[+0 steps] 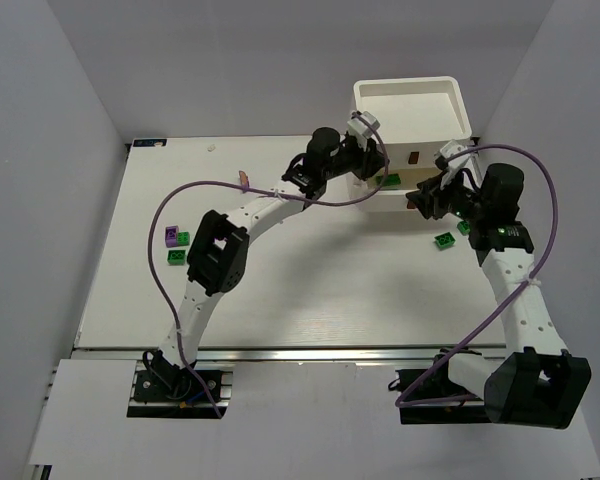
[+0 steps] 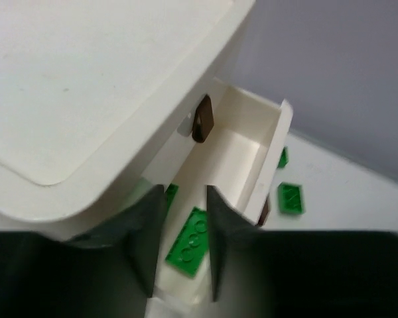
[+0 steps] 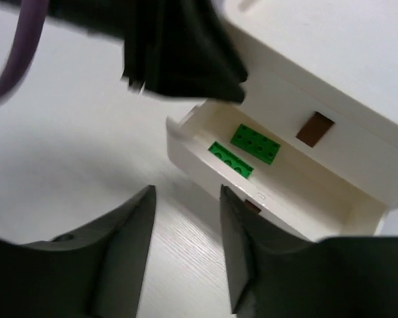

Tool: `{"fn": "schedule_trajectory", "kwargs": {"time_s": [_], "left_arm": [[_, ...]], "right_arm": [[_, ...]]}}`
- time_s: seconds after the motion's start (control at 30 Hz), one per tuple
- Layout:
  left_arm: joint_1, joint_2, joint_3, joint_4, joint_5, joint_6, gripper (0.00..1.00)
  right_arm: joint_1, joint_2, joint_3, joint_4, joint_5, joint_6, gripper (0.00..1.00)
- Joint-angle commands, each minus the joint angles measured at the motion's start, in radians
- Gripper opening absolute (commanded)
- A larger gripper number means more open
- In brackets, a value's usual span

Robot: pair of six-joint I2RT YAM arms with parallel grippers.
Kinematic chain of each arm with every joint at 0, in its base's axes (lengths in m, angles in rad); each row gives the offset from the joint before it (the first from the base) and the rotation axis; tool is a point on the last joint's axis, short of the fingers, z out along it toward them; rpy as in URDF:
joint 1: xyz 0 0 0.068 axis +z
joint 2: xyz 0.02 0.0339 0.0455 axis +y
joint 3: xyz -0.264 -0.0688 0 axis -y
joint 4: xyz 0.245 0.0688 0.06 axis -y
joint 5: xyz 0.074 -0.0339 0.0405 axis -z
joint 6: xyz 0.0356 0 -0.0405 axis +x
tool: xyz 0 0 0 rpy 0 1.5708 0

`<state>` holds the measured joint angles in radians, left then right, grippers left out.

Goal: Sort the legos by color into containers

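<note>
The white container unit (image 1: 410,110) stands at the back right, with an open top tray and one drawer (image 1: 395,188) pulled out. My left gripper (image 1: 372,170) hovers open over this drawer (image 2: 252,156). A green lego (image 2: 194,242) lies flat in it below the fingers (image 2: 146,245), and a second green piece (image 2: 170,195) shows beside it. My right gripper (image 1: 420,195) is open and empty over the table just in front of the drawer (image 3: 205,165), where two green legos (image 3: 255,143) (image 3: 230,159) lie. Two green legos (image 1: 445,240) (image 1: 464,227) lie on the table by the right arm.
A purple lego (image 1: 171,235) and two green ones (image 1: 183,238) (image 1: 177,257) lie at the table's left. Dark brown drawer handles (image 2: 202,119) (image 3: 314,128) show on the unit. A purple cable loops over each arm. White walls enclose the table.
</note>
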<state>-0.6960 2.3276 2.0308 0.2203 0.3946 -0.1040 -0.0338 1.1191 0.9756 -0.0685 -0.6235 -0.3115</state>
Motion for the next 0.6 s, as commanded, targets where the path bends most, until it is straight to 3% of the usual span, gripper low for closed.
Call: {"fn": "schedule_trajectory", "kwargs": {"time_s": [0.0,0.07,0.17,0.2,0.3,0.33,0.43,0.57], "left_arm": [[0.021,-0.187,-0.009,0.027,-0.037,-0.084,0.28],[0.044,-0.309,-0.12,0.004,-0.062,-0.118,0.04],[0.053,-0.469,-0.291,-0.048,-0.121,-0.134,0.0],[0.067,-0.525,-0.41,-0.07,-0.138,-0.14,0.09],[0.093,-0.742,-0.62,-0.18,-0.249,-0.157,0.47],[0.102,-0.846,-0.668,-0.253,-0.284,-0.161,0.68],[0.113,-1.024,-0.853,-0.335,-0.379,-0.195,0.83],[0.124,-1.195,-1.047,-0.375,-0.47,-0.291,0.87]], "right_arm": [[-0.026,0.008,0.096,-0.203,-0.182,-0.282,0.42],[-0.035,0.04,0.136,-0.381,-0.212,-0.489,0.35],[-0.048,0.124,0.251,-0.598,-0.193,-0.741,0.36],[-0.048,0.151,0.285,-0.723,-0.149,-0.783,0.43],[-0.058,0.255,0.393,-0.855,-0.031,-0.879,0.65],[-0.06,0.289,0.412,-0.911,0.003,-0.9,0.67],[-0.064,0.303,0.379,-0.913,0.099,-0.951,0.73],[-0.06,0.333,0.324,-0.774,0.247,-0.809,0.75]]}}
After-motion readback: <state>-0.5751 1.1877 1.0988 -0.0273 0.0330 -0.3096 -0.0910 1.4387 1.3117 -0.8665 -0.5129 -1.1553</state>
